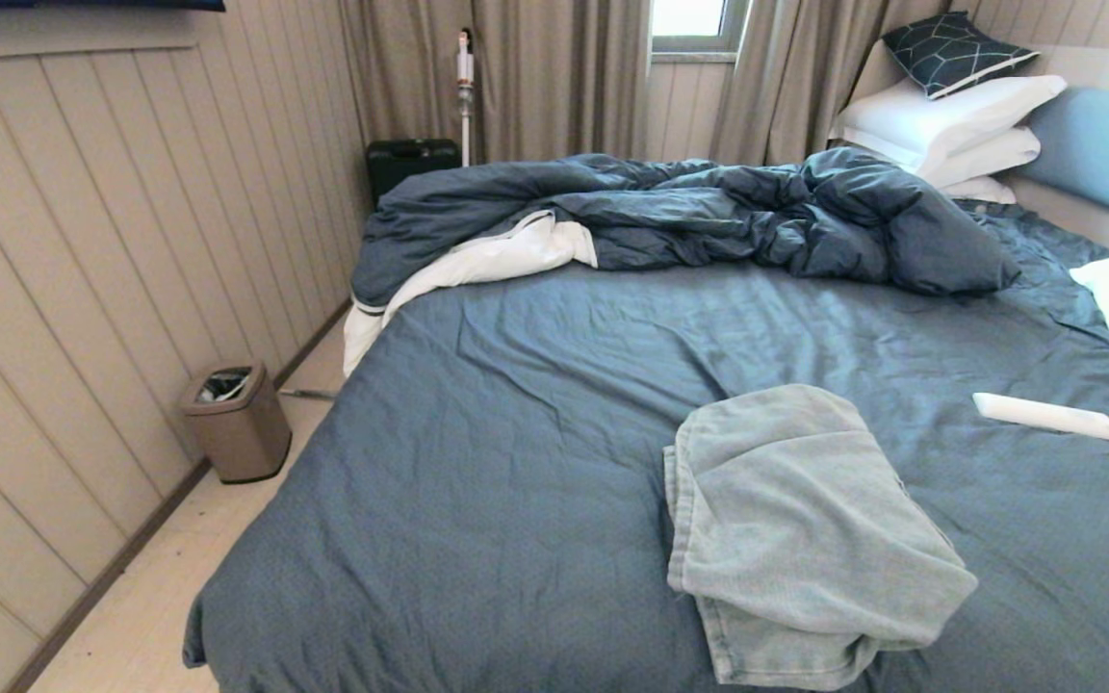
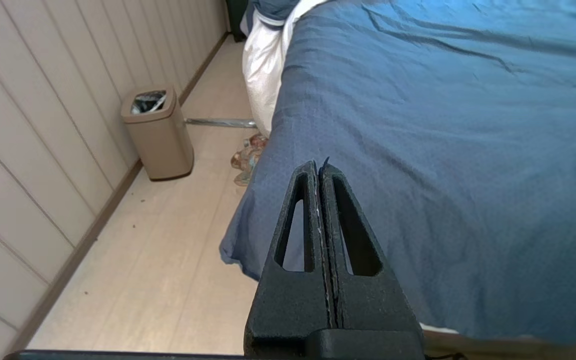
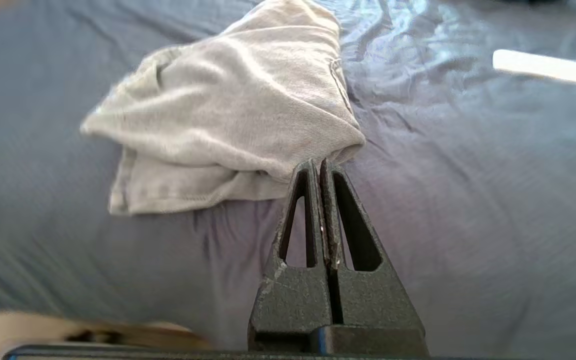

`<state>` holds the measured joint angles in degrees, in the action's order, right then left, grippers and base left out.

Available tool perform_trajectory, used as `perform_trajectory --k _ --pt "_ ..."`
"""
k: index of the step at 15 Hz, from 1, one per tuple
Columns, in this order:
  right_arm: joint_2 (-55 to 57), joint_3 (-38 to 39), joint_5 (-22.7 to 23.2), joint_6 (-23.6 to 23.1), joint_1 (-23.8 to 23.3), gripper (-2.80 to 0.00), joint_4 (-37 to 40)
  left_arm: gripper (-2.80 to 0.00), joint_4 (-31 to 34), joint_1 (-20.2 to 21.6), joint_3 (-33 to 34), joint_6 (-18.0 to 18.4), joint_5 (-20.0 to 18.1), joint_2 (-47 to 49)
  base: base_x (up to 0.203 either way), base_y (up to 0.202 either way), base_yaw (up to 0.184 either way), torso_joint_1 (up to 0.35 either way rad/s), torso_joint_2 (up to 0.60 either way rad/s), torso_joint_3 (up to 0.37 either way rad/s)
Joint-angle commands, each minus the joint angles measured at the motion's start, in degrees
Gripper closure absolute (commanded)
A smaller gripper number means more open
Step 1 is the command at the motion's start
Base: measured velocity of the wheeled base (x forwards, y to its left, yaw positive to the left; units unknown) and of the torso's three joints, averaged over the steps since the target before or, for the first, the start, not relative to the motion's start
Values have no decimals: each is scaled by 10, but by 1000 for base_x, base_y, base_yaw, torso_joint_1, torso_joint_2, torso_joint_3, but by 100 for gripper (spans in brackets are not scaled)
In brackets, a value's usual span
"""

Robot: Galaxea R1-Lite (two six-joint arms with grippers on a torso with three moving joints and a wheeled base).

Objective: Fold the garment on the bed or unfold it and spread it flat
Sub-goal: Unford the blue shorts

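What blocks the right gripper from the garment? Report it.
Nothing visible. The right gripper, shut and empty, sits just short of the garment, only bare bed sheet around it. The white bar lies off to the side.

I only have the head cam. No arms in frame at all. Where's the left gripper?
Observer: The left gripper is shut and empty, over the near left corner of the bed, by the floor.
Operator: And the right?
Observer: The right gripper is shut too, holding nothing, its tips just short of the near edge of the garment.
Operator: Anything on the floor I can't see?
Observer: By the bed's left side lies a small brownish item, near the bin; I can't tell what it is.
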<state>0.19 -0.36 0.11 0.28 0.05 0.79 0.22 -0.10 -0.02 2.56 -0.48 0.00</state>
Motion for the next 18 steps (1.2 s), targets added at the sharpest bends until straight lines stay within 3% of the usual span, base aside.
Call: perform_trajectory --k 1,18 --pt "-2 2 -2 7 0 0 1 0 0 0 0 -21 4 1 0 0 0 0 0 0" --pt "-2 2 -2 7 0 0 1 0 -1 0 0 -21 3 1 0 0 0 0 0 0"
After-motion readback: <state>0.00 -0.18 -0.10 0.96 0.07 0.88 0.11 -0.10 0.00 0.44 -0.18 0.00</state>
